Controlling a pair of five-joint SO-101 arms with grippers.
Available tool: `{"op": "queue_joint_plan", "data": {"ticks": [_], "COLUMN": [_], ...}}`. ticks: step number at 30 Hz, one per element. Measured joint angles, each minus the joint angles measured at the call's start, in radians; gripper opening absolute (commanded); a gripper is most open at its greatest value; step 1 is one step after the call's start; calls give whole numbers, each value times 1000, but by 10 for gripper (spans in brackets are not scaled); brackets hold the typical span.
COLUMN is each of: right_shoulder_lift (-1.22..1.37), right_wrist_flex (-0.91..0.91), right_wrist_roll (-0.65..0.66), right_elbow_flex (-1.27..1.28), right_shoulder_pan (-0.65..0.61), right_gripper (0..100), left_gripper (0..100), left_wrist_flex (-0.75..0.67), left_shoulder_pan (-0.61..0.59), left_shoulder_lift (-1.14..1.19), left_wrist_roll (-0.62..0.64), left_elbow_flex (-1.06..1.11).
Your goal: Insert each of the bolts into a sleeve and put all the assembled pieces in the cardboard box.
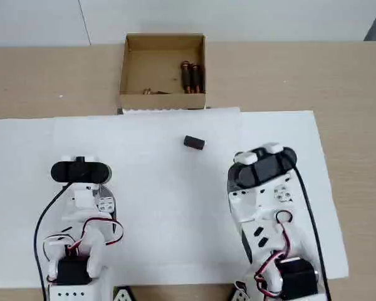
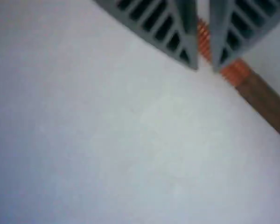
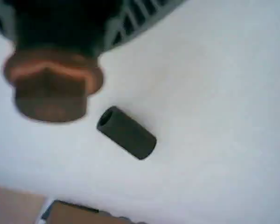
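Observation:
The cardboard box stands at the far edge of the white paper, with assembled bolt-and-sleeve pieces lying inside. One loose black sleeve lies on the paper in front of the box. My left gripper hangs low over the paper, its grey fingers slightly parted above the threaded shank of a copper bolt. My right gripper is shut on a dark sleeve with a bolt's copper hex head sticking out of it, near the loose sleeve.
The white paper covers most of the wooden table. The left arm and the right arm stand side by side near the front edge. A small copper piece lies at the box's front wall.

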Motion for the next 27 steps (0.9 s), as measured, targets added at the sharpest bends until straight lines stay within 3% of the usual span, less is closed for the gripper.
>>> {"op": "queue_joint_plan", "data": {"ticks": [8, 27], "right_shoulder_lift": [454, 1600], "right_wrist_flex": [-118, -592], "right_wrist_roll": [0, 0], "right_elbow_flex": [-315, -1019], "right_shoulder_pan": [0, -11], "right_gripper": [3, 3], "left_gripper": [6, 6], "left_wrist_flex": [0, 0], "left_shoulder_pan": [0, 0], "left_shoulder_lift": [0, 0], "left_wrist_roll": [2, -2], "left_elbow_flex": [0, 0]}}
